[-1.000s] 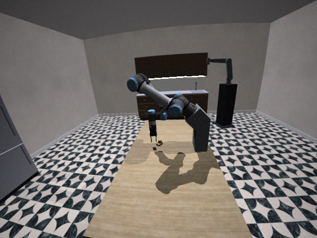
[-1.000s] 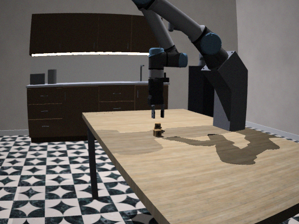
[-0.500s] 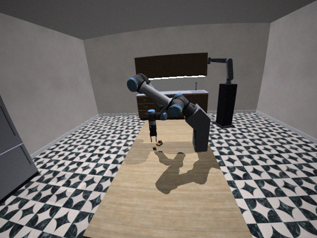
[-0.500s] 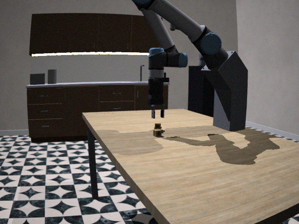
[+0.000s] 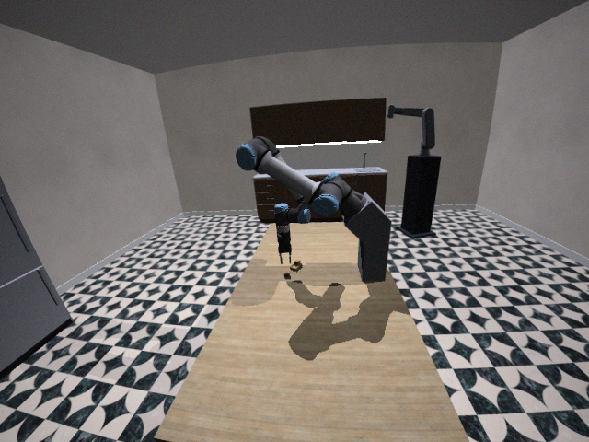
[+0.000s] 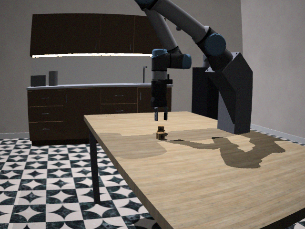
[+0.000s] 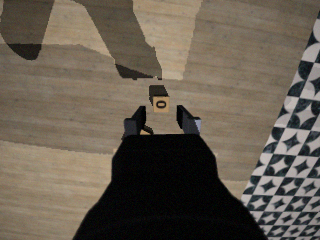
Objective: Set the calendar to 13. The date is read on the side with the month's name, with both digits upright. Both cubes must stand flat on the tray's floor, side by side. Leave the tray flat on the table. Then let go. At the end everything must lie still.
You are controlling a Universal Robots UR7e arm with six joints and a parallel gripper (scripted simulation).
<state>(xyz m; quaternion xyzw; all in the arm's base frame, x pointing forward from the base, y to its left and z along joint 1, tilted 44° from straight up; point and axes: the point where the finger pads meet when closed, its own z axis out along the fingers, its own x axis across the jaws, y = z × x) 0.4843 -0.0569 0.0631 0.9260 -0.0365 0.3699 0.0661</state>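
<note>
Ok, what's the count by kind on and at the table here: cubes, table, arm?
Small tan wooden digit cubes: 2
Light wooden table: 1
Grey robot arm with blue joints, gripper open and holding nothing: 1
Tray: too small to tell apart, not counted
Total: 4
</note>
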